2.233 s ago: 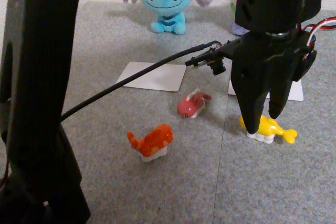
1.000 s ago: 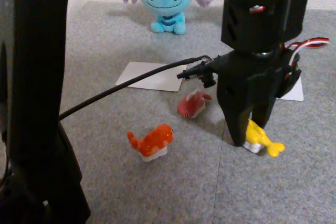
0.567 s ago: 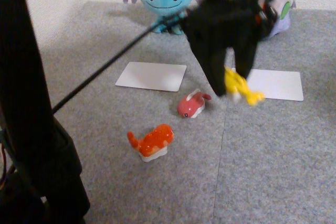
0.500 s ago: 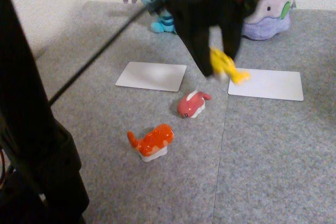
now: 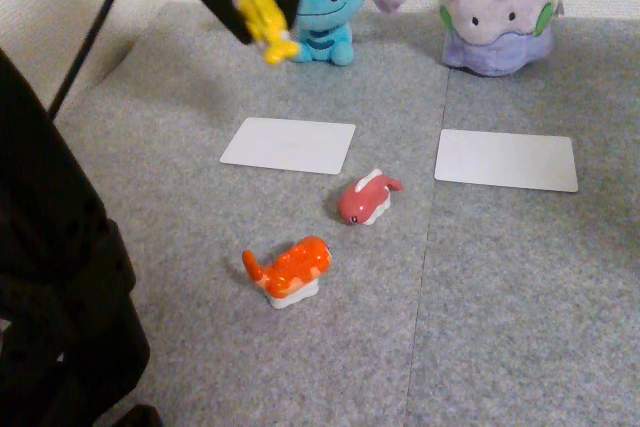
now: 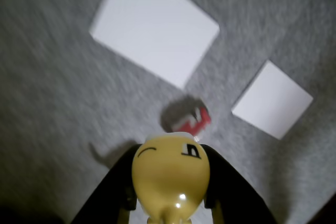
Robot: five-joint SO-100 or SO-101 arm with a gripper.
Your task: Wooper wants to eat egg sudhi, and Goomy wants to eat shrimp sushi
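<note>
We are carrying the egg sudhi (image 5: 264, 25) high in the upper left of the fixed view, with our gripper (image 5: 252, 9) clamped on it, one dark finger on each side and the yellow tail hanging out below. In the wrist view the same toy (image 6: 170, 174) is sitting at the bottom centre, pinched between the two fingers.

Wooper (image 5: 322, 2) is sitting at the top of the fixed view, just right of the raised toy, and the left white card (image 5: 289, 145) is lying on the grey carpet (image 5: 500, 297) in front of it. Goomy (image 5: 497, 9) is waiting at the upper right behind the right white card (image 5: 506, 159). The shrimp sushi (image 5: 288, 269) is standing on the carpet at lower centre, and the pink-red toy (image 5: 364, 198) is lying just below the left card.

We are judging the risks from here: the toy is glossy and held partly by its narrower body, so it could be slipping during the carry. We are also holding it high, so a release from here could send it bouncing off the card or rolling onto its side. A low swing could be knocking Wooper over.
</note>
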